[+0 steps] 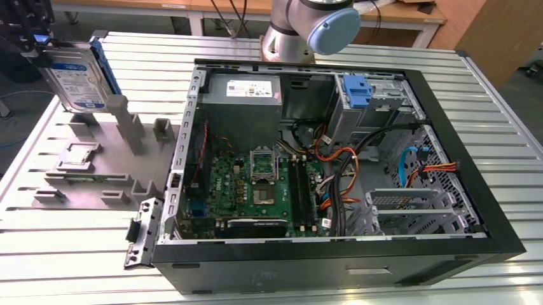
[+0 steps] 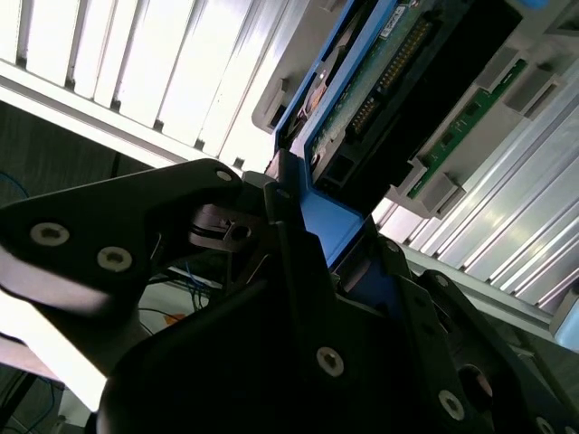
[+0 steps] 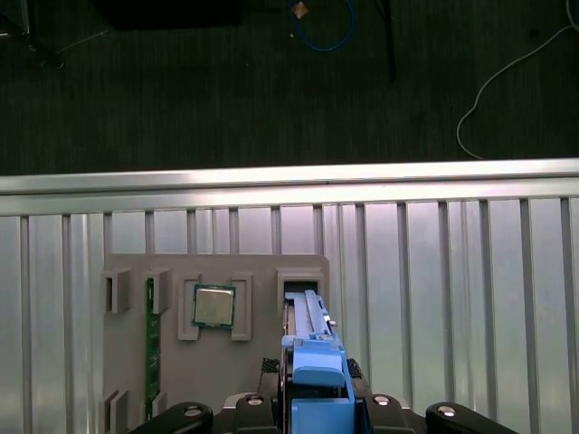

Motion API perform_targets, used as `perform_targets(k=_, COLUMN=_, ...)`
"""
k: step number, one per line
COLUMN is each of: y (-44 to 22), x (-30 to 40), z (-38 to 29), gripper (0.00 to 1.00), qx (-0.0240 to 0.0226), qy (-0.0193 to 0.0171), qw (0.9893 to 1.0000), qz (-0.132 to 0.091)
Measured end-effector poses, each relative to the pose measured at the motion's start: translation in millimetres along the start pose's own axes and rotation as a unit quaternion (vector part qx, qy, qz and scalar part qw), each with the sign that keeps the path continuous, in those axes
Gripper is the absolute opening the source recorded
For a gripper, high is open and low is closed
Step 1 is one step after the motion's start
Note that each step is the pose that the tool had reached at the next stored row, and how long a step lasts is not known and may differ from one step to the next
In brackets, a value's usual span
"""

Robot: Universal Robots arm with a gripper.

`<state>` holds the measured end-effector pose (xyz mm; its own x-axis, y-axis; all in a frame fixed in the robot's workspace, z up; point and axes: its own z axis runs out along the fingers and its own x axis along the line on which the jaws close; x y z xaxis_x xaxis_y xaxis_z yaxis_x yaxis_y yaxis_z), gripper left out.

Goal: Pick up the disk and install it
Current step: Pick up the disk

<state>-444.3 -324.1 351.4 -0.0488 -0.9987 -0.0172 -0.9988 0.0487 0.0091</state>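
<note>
The disk [image 1: 75, 75], a silver drive with a white-and-blue label in a blue bracket, hangs upright on edge at the exterior view's far left, just above the tall posts of the grey fixture [image 1: 102, 159]. My gripper [image 1: 38, 39] is shut on its upper end. The second wrist view shows the black fingers [image 2: 271, 194] clamped on the blue bracket [image 2: 327, 228], with the disk's circuit-board side [image 2: 389, 86] beyond. The first wrist view looks down the disk's blue edge [image 3: 316, 362], gripper [image 3: 317, 411] around it, over the fixture's slot [image 3: 298, 287].
An open computer case [image 1: 475, 210] lies on the slatted metal table [image 1: 76, 254], with a blue-fronted drive bay [image 1: 360, 92] at the back and a metal cage [image 1: 407, 206] toward the front. The fixture also holds a square chip [image 3: 213, 306] and a green memory stick [image 3: 151, 334].
</note>
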Motion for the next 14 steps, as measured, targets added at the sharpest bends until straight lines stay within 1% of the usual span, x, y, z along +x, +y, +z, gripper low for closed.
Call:
perform_targets(k=6, y=0.0, x=0.0, z=-1.6, gripper=0.36, qx=-0.0001, qy=0.0, qw=1.0, qz=0.0)
perform_targets(k=14, y=0.1, x=-0.1, z=-6.2, gripper=0.36, qx=0.0, qy=0.0, qw=1.0, qz=0.0)
